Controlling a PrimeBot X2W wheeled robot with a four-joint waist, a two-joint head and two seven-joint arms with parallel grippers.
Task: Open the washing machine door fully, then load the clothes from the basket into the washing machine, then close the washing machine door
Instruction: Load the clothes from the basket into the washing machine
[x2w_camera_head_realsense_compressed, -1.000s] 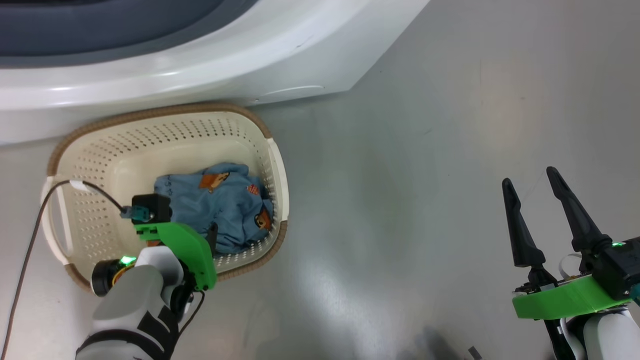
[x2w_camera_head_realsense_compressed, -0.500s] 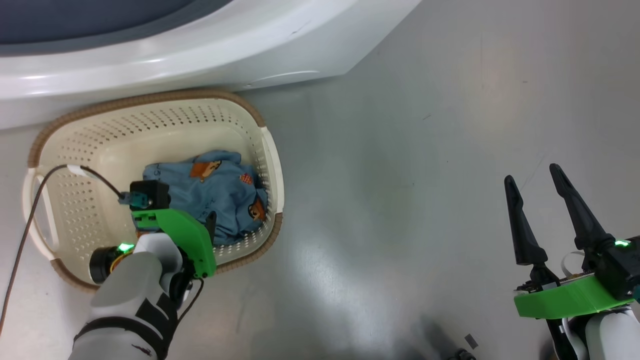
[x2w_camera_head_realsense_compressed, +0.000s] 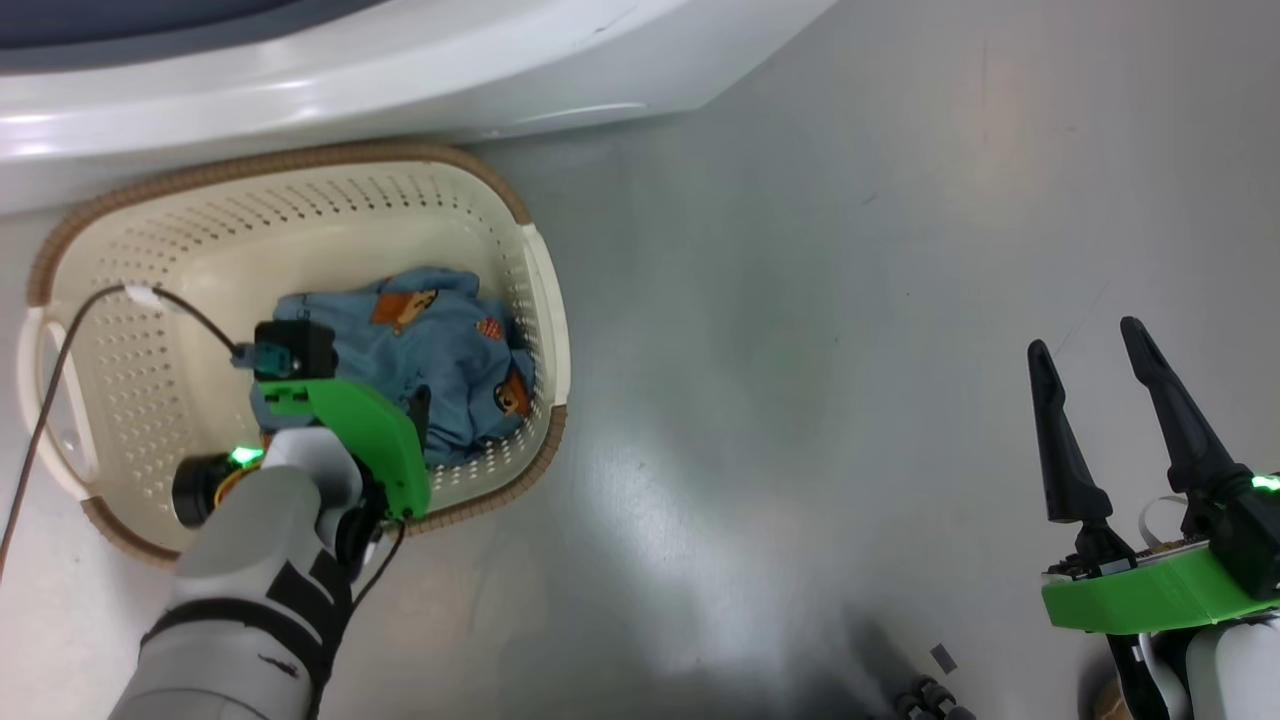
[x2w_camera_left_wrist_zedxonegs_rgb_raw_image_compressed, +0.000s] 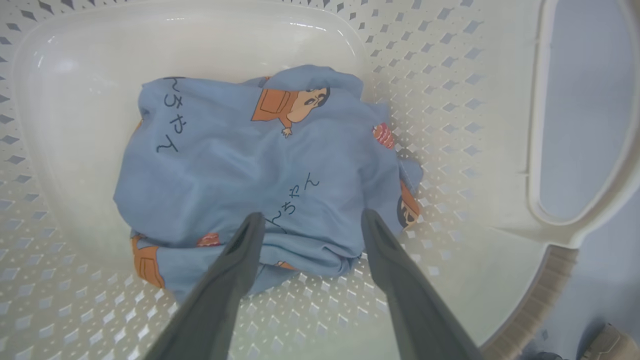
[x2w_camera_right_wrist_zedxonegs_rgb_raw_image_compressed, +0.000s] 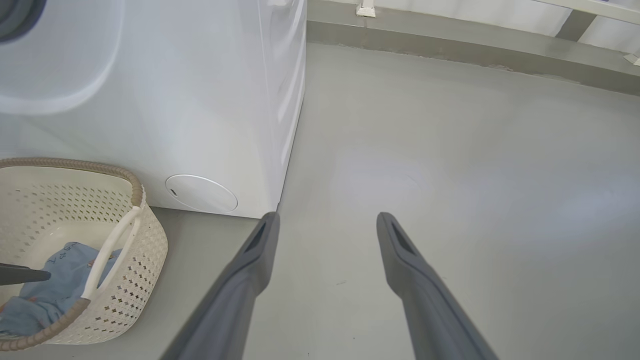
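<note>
In the basket (x2w_camera_left_wrist_zedxonegs_rgb_raw_image_compressed: 450, 100), left end effector (x2w_camera_left_wrist_zedxonegs_rgb_raw_image_compressed: 311, 217) gapes over clothes (x2w_camera_left_wrist_zedxonegs_rgb_raw_image_compressed: 225, 165).

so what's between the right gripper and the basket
Bare grey floor, as the head view shows; the right gripper stands open, well apart from the basket.

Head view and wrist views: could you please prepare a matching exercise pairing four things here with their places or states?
1. light blue cartoon-printed clothes
2. cream-white perforated plastic basket with brown woven-look rim
3. left gripper
4. right gripper

A. open above the bare grey floor
B. standing before the big white washing machine
C. open, pointing down at the clothes
D. heaped inside the basket

Pairs: 1-D, 2-B, 3-C, 4-A.
</note>
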